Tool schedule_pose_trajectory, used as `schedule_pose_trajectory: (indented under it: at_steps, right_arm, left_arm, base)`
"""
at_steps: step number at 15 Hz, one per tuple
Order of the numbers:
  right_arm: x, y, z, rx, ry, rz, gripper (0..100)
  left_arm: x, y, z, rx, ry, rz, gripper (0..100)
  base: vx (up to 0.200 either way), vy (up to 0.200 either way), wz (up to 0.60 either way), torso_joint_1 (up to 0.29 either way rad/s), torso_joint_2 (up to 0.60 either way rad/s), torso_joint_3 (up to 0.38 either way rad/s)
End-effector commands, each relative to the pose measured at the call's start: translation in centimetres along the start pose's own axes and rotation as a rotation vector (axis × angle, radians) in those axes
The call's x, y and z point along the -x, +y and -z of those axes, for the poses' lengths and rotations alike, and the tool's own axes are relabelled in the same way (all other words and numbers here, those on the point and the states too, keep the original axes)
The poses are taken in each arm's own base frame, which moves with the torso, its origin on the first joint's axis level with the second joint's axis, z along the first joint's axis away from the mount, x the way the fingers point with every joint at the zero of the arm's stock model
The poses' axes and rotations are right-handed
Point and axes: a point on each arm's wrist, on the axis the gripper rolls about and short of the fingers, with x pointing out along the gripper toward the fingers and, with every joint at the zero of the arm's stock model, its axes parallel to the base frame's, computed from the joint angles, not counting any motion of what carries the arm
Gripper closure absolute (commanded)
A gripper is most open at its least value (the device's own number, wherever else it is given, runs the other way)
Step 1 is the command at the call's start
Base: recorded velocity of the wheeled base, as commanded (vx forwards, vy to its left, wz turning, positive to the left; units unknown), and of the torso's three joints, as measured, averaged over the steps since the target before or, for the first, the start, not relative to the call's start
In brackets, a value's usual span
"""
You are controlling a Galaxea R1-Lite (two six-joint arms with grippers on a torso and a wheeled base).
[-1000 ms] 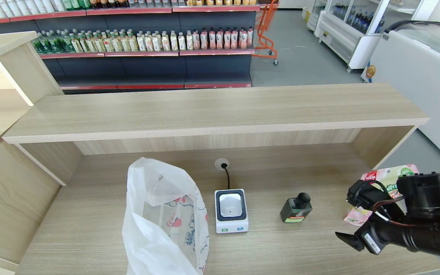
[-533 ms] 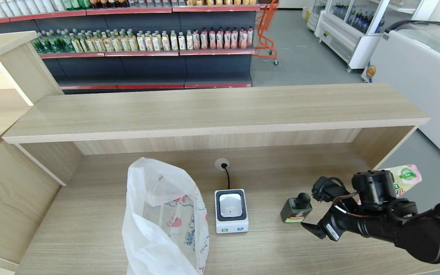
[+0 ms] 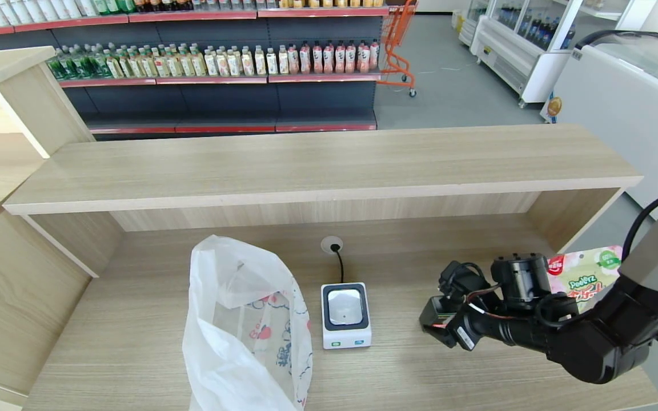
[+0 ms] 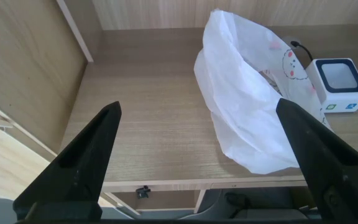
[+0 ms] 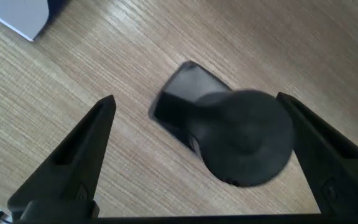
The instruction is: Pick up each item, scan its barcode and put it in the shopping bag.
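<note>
A small dark bottle (image 3: 430,315) with a round black cap (image 5: 244,140) stands on the wooden counter (image 3: 397,365), to the right of the white barcode scanner (image 3: 345,314). My right gripper (image 3: 449,328) hovers right over the bottle and hides most of it in the head view. In the right wrist view that gripper (image 5: 204,162) is open, one finger on each side of the cap and not touching it. A white plastic shopping bag (image 3: 246,331) stands open left of the scanner. My left gripper (image 4: 197,162) is open and empty, near the counter's front edge beside the bag (image 4: 247,106).
A pink and green snack pouch (image 3: 589,277) lies at the counter's right end behind my right arm. The scanner's cable (image 3: 338,264) runs back to a grommet. A raised shelf (image 3: 317,165) spans the back and a side wall (image 3: 15,297) closes the left.
My right arm has swung left from the counter's right end until its open gripper is over the dark bottle. The pouch behind it has come more into view.
</note>
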Motion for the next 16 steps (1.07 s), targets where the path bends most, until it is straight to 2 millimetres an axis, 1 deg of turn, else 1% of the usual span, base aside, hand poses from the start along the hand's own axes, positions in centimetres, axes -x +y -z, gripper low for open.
schedule_pose_trajectory:
  at_steps: [1,2,3,5,8,9,10,11,12,13,14,15,16]
  right_arm:
    - [-1.1,0.8,-0.2,-0.002,-0.006,-0.022,0]
    - [-1.4,0.7,-0.3,0.0,-0.009,-0.02,0]
    - [-1.7,0.7,-0.5,0.001,-0.014,-0.015,100]
    - [-1.8,0.9,-0.4,0.003,-0.011,-0.019,100]
    - [-1.3,1.3,0.3,-0.008,0.01,-0.029,100]
    - [-0.7,1.2,0.2,-0.025,-0.006,-0.017,100]
    - [0.4,1.1,-0.2,-0.066,-0.042,0.001,100]
    - [2.2,0.7,-1.1,-0.132,-0.092,0.035,100]
    - [5.0,-0.2,-2.4,-0.203,-0.158,0.105,100]
    - [7.9,-1.1,-3.5,-0.225,-0.217,0.179,100]
    - [11.0,-1.2,-4.0,-0.187,-0.265,0.228,100]
    - [14.1,-0.8,-3.9,-0.075,-0.305,0.265,100]
    - [15.5,-0.5,-3.7,0.028,-0.305,0.284,100]
  left_arm:
    - [0.0,0.0,0.0,0.0,0.0,0.0,0]
    - [0.0,0.0,0.0,0.0,0.0,0.0,0]
    - [0.0,0.0,0.0,0.0,0.0,0.0,0]
    - [0.0,0.0,0.0,0.0,0.0,0.0,0]
    - [0.0,0.0,0.0,0.0,0.0,0.0,0]
    - [0.0,0.0,0.0,0.002,0.0,0.0,0]
    - [0.0,0.0,0.0,0.0,0.0,0.0,0]
    - [0.0,0.0,0.0,0.0,0.0,-0.002,0]
    - [0.0,0.0,0.0,0.0,0.0,-0.002,0]
    - [0.0,0.0,0.0,0.0,0.0,-0.002,0]
    - [0.0,0.0,0.0,0.0,0.0,-0.002,0]
    - [0.0,0.0,0.0,0.0,0.0,0.0,0]
    - [0.0,0.0,0.0,0.0,0.0,-0.002,0]
  base:
    - [0.0,0.0,0.0,0.0,0.0,0.0]
    - [0.0,0.0,0.0,0.0,0.0,0.0]
    - [0.0,0.0,0.0,0.0,0.0,0.0]
    - [0.0,0.0,0.0,0.0,0.0,0.0]
    - [0.0,0.0,0.0,0.0,0.0,0.0]
    - [0.0,0.0,0.0,0.0,0.0,0.0]
    - [0.0,0.0,0.0,0.0,0.0,0.0]
    - [0.0,0.0,0.0,0.0,0.0,0.0]
    - [0.0,0.0,0.0,0.0,0.0,0.0]
    - [0.0,0.0,0.0,0.0,0.0,0.0]
    - [0.0,0.0,0.0,0.0,0.0,0.0]
    - [0.0,0.0,0.0,0.0,0.0,0.0]
    - [0.0,0.0,0.0,0.0,0.0,0.0]
